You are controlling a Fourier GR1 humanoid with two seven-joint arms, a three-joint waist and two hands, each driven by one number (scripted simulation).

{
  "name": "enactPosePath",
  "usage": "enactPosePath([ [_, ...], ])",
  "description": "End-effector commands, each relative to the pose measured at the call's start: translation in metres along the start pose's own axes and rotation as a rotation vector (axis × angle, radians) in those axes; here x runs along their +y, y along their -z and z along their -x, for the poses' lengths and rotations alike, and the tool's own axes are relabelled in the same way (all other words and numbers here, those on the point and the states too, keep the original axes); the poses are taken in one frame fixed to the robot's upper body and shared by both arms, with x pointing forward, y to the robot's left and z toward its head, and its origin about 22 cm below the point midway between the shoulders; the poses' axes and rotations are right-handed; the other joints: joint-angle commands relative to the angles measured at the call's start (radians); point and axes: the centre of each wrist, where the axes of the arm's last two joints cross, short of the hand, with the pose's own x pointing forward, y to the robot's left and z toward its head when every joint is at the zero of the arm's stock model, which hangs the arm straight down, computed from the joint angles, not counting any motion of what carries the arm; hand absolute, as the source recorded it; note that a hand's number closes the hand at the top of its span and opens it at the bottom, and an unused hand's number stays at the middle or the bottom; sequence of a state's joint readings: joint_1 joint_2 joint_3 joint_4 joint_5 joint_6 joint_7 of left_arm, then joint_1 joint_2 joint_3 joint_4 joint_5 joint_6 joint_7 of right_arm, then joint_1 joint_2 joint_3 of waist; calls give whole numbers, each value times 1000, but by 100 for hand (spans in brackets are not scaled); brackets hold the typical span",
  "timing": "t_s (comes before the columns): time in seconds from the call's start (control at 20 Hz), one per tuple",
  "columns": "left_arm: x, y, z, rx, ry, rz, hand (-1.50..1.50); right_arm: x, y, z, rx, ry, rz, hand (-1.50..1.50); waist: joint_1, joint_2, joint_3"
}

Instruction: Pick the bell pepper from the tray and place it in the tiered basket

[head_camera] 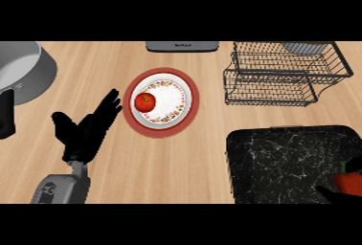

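At the lower right corner, the right hand shows only as a dark shape over the tray, mostly cut off by the edge, and whether it is closed on anything I cannot tell. Just above it, touching or nearly so, lies the pepper. It is red with a green stem, sits at the tray's right end and is itself half out of view. I judge the step to be the grasp or the very start of the lift. To do it well, the hand should take the pepper round its body, not its stem, and rise straight clear of the tray. It should then carry up the view to the basket, which stands just beyond the tray, and come in over the wire rim — not through the side. Far to the left, the left hand rests with fingers straight and spread, well apart from the pepper — beside a plate bearing a tomato.
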State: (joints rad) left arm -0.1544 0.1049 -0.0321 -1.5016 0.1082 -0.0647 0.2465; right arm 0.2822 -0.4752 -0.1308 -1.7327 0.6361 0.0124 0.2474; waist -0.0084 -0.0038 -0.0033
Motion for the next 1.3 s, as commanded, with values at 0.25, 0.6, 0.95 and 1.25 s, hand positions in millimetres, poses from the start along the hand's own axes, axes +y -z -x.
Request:
enactPosePath([
  [0.25, 4, -6, 2, 15, -1, -6, 0, -106, -57, -36, -148, 181, 161, 150, -23, -4, 1],
  [0.6, 2, -2, 9, -10, 0, -9, 0, -178, -81, -70, -224, 224, 335, 150, -4, 2, 2],
  [0.95, -6, -1, -3, -7, 7, 26, 0, -234, -60, -110, -230, 185, 391, 150, 18, 5, 2],
  [1.25, -37, -1, 12, 2, 23, 47, 0, -238, -37, -157, -204, 146, 344, 150, 39, 10, 1],
])
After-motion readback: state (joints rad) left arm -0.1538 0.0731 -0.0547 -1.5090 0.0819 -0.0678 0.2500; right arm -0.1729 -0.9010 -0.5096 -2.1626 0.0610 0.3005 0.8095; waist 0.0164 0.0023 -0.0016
